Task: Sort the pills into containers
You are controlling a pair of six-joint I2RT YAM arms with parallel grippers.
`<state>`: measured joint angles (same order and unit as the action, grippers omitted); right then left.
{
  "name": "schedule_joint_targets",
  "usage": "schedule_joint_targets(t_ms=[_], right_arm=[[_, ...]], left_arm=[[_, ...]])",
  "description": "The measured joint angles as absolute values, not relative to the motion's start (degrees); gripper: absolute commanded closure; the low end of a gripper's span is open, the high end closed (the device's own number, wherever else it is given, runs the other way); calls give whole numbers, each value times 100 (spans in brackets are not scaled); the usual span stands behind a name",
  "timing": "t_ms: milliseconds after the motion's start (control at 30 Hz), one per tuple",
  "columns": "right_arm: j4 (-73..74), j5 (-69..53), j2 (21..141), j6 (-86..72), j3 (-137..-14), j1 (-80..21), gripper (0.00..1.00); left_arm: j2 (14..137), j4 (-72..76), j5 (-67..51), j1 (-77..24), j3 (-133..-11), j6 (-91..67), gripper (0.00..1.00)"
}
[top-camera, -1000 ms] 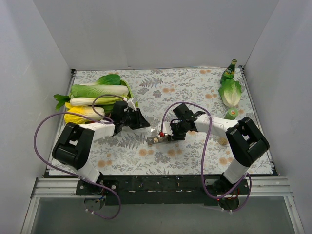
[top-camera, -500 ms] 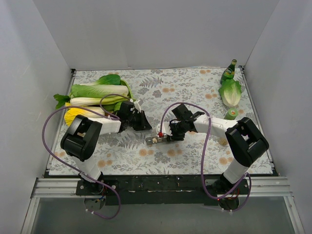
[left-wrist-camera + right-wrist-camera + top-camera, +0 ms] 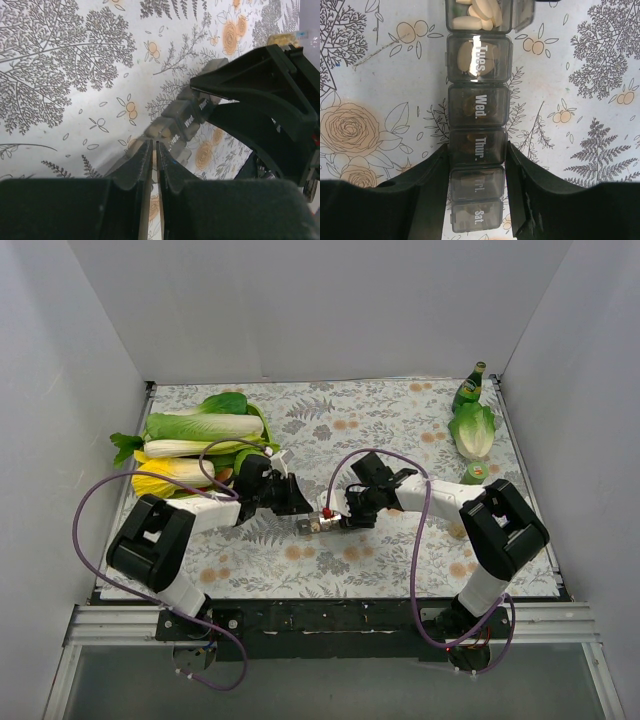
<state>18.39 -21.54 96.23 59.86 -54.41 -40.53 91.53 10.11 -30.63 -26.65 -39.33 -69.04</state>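
Note:
The containers [image 3: 478, 107] are a grey strip of day-marked compartments lying on the flowered cloth, also in the top view [image 3: 316, 524] and the left wrist view [image 3: 187, 117]. Its second compartment is open and holds pale oval pills [image 3: 480, 10]; the Tues. lid covers another pale pill. My right gripper [image 3: 478, 147] straddles the strip at the Thur. and Fri. compartments, its fingers [image 3: 427, 185] against the sides. My left gripper [image 3: 154, 145] is shut with only a thin gap, its tips at the strip's other end. In the top view both grippers, left [image 3: 292, 504] and right [image 3: 345, 515], meet at the strip.
Leafy greens [image 3: 195, 427] and a yellow vegetable [image 3: 165, 475] lie at the left behind the left arm. A green bottle [image 3: 468, 388], a lettuce [image 3: 472, 430] and a small green item [image 3: 474, 473] stand at the far right. A small red spot [image 3: 327, 512] shows by the strip.
My left gripper has moved nearer and right, up to the strip's end, and its elbow has swung. My right gripper and the strip have shifted slightly left.

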Motion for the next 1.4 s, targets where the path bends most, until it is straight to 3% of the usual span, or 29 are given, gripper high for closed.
schedule_joint_targets(t_ms=[600,1400], right_arm=[[1793,-2152,9751,5769,-5568,-4064,63],[1787,-2108,9789,5697,-5610,-4091,64]], left_arm=[[8971,797,-3144,-3017,-3640,-6838,95],[8825,165,-2902,-3017,-4335,-6917,99]])
